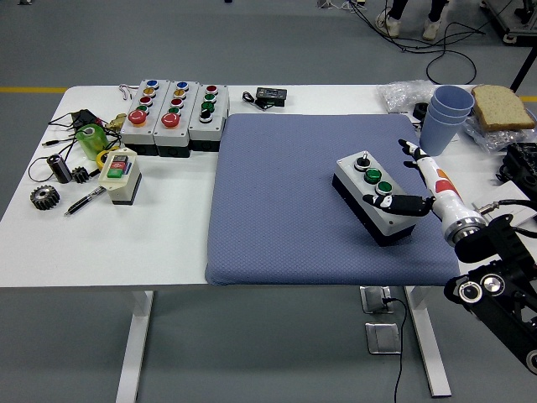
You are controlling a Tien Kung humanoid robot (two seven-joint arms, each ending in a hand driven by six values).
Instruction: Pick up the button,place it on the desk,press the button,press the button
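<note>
Reaching in from the lower right corner, right arm (495, 269) angles up-left over the table's near right side, wrist cuff silver, hand white with an orange patch. Right hand (419, 180) sits against the right side of the button box (373, 195): thumb (398, 202) lies across the box's near right top edge, other fingers (413, 153) extend past its far right side, tips dark. Looks spread open at the box, but can't tell if it's a firm grip or just contact. Box rests on the blue-grey mat (294, 210), right of the mat's centre. Long axis runs diagonal, far-left to near-right; grey top faces up with a black knob at the far-left end, then two green buttons (378, 181) in a row toward the hand. Black base visible along the near side. Left of the mat on the bare white table (126, 243): a small two-button box (119, 175), a pen, gears, a green roll. Farther back: three multi-button boxes (174, 116) side by side, a small black device. Far right: stacked blue cups (445, 117), bread in plastic. Left arm not visible.
</note>
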